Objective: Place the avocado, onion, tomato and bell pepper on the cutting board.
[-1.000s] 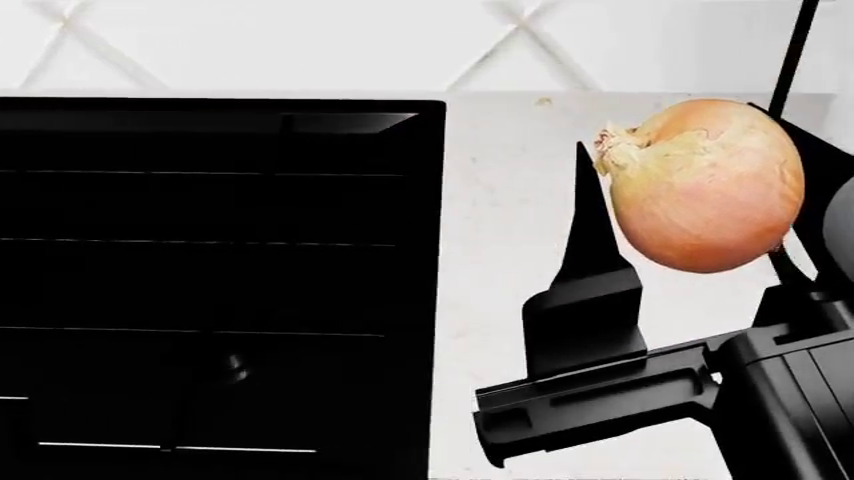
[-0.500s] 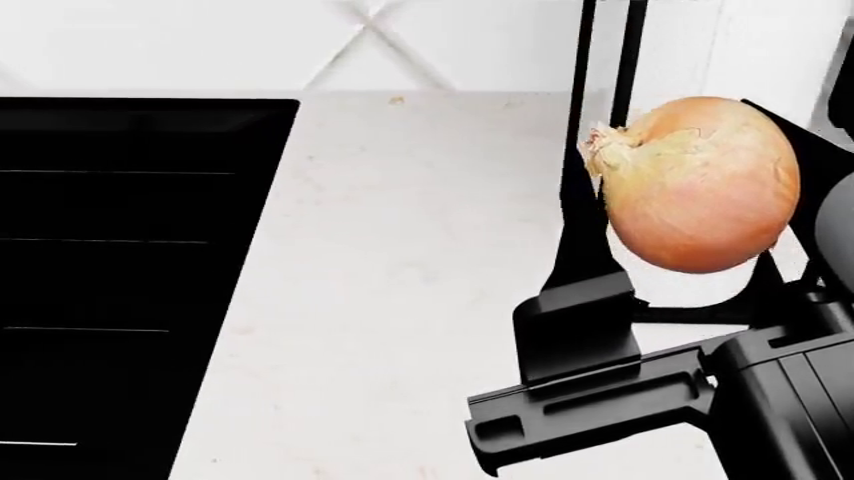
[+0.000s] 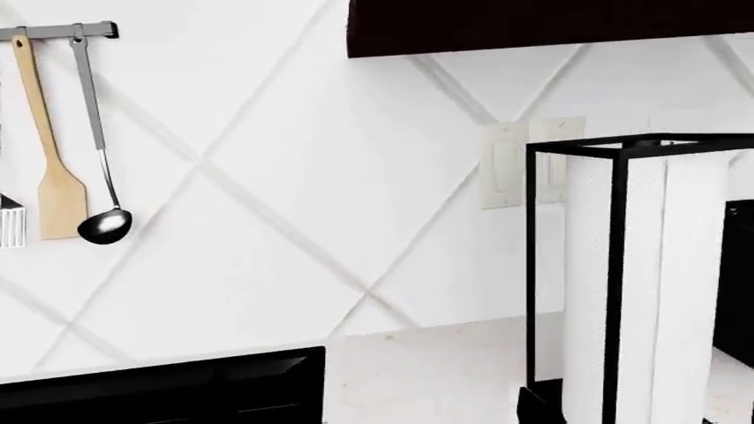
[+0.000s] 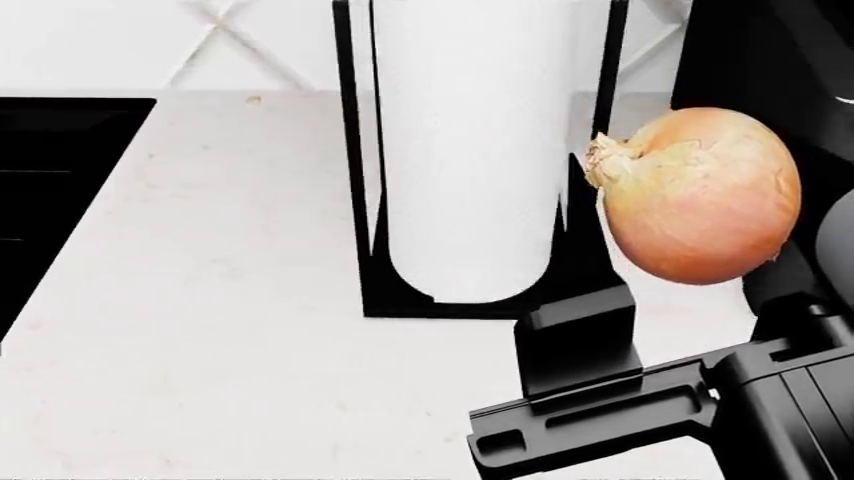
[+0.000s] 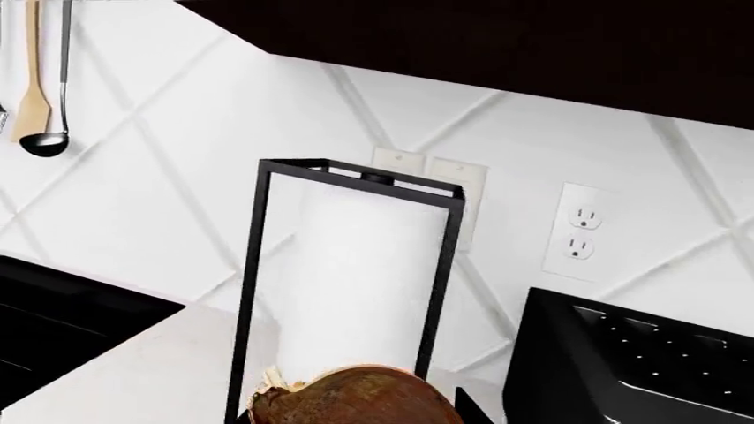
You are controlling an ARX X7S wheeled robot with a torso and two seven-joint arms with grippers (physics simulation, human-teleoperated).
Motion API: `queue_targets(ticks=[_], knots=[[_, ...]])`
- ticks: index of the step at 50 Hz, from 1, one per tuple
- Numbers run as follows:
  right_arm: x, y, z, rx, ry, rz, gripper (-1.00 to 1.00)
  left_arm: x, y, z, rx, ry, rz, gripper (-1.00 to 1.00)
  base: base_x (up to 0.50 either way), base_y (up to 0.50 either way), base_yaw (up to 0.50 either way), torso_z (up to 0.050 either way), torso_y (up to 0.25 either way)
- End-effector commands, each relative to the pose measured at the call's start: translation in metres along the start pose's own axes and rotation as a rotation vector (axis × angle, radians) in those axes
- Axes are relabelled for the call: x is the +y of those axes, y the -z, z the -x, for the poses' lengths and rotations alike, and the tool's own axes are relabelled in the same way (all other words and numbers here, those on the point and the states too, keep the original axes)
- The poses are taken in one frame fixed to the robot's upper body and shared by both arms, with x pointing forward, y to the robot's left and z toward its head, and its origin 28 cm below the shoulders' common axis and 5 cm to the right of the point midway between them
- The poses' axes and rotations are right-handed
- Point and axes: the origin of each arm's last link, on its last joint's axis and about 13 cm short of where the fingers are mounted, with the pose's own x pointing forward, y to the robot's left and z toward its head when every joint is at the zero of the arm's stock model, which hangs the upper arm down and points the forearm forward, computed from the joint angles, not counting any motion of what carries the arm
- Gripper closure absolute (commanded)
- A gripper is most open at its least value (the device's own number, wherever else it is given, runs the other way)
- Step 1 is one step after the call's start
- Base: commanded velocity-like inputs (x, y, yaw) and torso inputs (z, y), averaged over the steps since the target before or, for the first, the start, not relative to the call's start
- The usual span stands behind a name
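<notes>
My view has swung right, the black cooktop [image 4: 54,190] sliding off as a paper-towel stand [image 4: 467,150] arrives, while my right gripper [image 4: 681,230] fingers stay clamped on the onion [image 4: 697,195] above the tabletop [image 4: 200,330], cutting board unseen; left fingers out of view.

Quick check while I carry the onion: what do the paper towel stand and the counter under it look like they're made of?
The paper towel stand looks like matte black metal: thin, straight square bars forming an open frame, though painted plastic is possible. The counter looks like pale polished stone or a composite: off-white with faint speckles. The onion shows tan, papery skin.
</notes>
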Motion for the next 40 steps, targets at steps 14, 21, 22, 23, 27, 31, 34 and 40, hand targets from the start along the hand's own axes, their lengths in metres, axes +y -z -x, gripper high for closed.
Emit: queue_targets(ticks=[14,21,22,23,27,31,34,40], knots=[[0.0019,-0.0049,-0.0025,-0.074,-0.050,0.003,1.00,-0.0001,-0.0014,-0.0003,-0.055,0.018,0.009,-1.00,0.00,-0.50,0.00,0.000,0.000],[0.0048,0.0036,-0.0047,-0.056,-0.063,-0.005,1.00,0.0000,0.0020,-0.0002,-0.050,0.016,0.008,-1.00,0.00,-0.50,0.00,0.000,0.000],[0.0053,0.0048,-0.0048,-0.055,-0.067,-0.004,1.00,0.0002,0.0028,0.0003,-0.048,0.016,0.008,-1.00,0.00,-0.50,0.00,0.000,0.000],[0.0051,0.0046,-0.0048,-0.055,-0.068,-0.007,1.00,0.0005,0.0029,0.0007,-0.047,0.014,0.008,-1.00,0.00,-0.50,0.00,0.000,0.000],[0.0050,0.0027,-0.0038,-0.058,-0.069,-0.005,1.00,0.0014,0.0021,0.0018,-0.050,0.010,0.008,-1.00,0.00,-0.50,0.00,0.000,0.003],[0.0050,0.0000,-0.0027,-0.062,-0.069,0.003,1.00,0.0015,0.0021,0.0030,-0.054,0.010,0.012,-1.00,0.00,-0.50,0.00,0.000,0.000],[0.0051,0.0002,-0.0024,-0.062,-0.068,0.004,1.00,0.0022,0.0016,0.0044,-0.056,0.007,0.011,-1.00,0.00,-0.50,0.00,0.000,0.000],[0.0047,-0.0001,-0.0019,-0.061,-0.065,0.006,1.00,0.0023,0.0022,0.0045,-0.057,0.006,0.012,-1.00,0.00,-0.50,0.00,0.000,0.000]])
